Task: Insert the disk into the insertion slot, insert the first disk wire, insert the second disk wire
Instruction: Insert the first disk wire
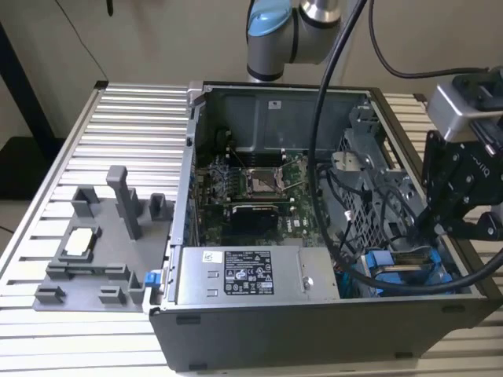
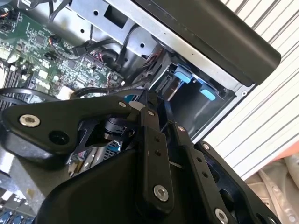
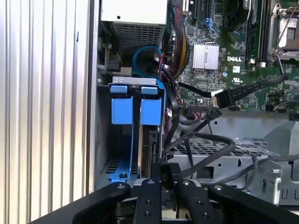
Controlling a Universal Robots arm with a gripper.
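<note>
— Exterior view, what's there?
— Open PC case (image 1: 275, 338) on a ribbed metal desk (image 1: 134, 141). Silver power supply (image 1: 251, 275) sits along the near edge, with the motherboard (image 1: 259, 188) behind it. Grey fixture (image 1: 94, 243) sits on the desk at the exterior view's left. Robot arm (image 1: 271, 31) reaches over into the case corner at the exterior view's right.
— Disk?
— First wrist view: disk (image 3: 152, 149) stands edge-on in its blue carrier, seated in the insertion slot (image 3: 106, 149) of the grey drive cage. Blue carrier tabs (image 3: 122, 111) are at the far end.
— Gripper?
— Gripper (image 3: 167, 185) is right at the disk's near end, pinched onto a black wire connector (image 3: 170, 170). Can't tell whether the connector touches the disk.
— Second wrist view?
— Fingers (image 2: 152, 154) are close together, pointing into the bay with the blue tabs.
</note>
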